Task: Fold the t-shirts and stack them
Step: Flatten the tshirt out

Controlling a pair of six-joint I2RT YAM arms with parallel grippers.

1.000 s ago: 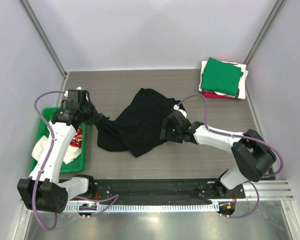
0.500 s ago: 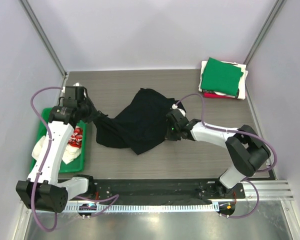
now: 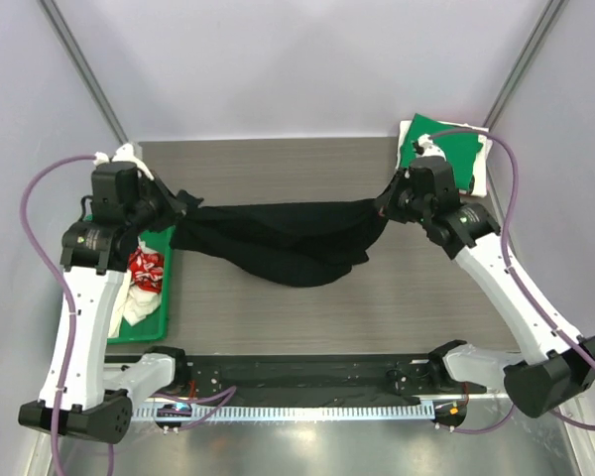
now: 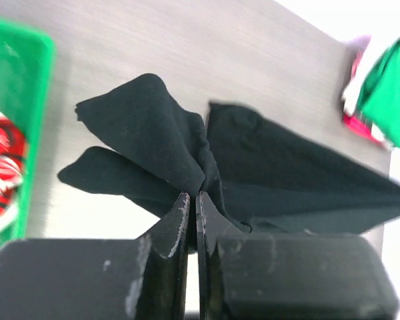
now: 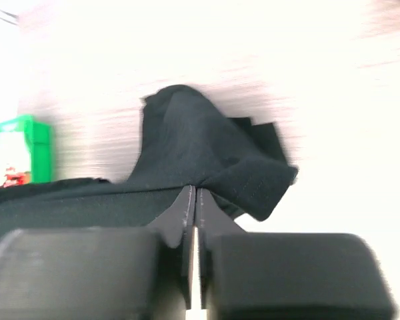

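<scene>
The large black t-shirt [image 3: 278,238] hangs stretched in the air between my two grippers, sagging in the middle above the table. My left gripper [image 3: 177,211] is shut on its left end; the left wrist view shows the cloth [image 4: 180,153] bunched at the closed fingertips [image 4: 193,200]. My right gripper [image 3: 385,205] is shut on its right end; the right wrist view shows the cloth [image 5: 187,153] pinched at the fingertips [image 5: 195,193]. A stack of folded shirts with a green one [image 3: 438,151] on top, over white and red ones, lies at the back right corner.
A green plastic tray [image 3: 164,288] with white and red-patterned cloth [image 3: 144,273] stands at the left edge, under my left arm. The stack also shows blurred in the left wrist view [image 4: 380,100]. Grey walls close the table on three sides.
Both grippers have risen, the right one also moving away to the back right. The black shirt went from a crumpled heap on the table to a taut hanging band.
</scene>
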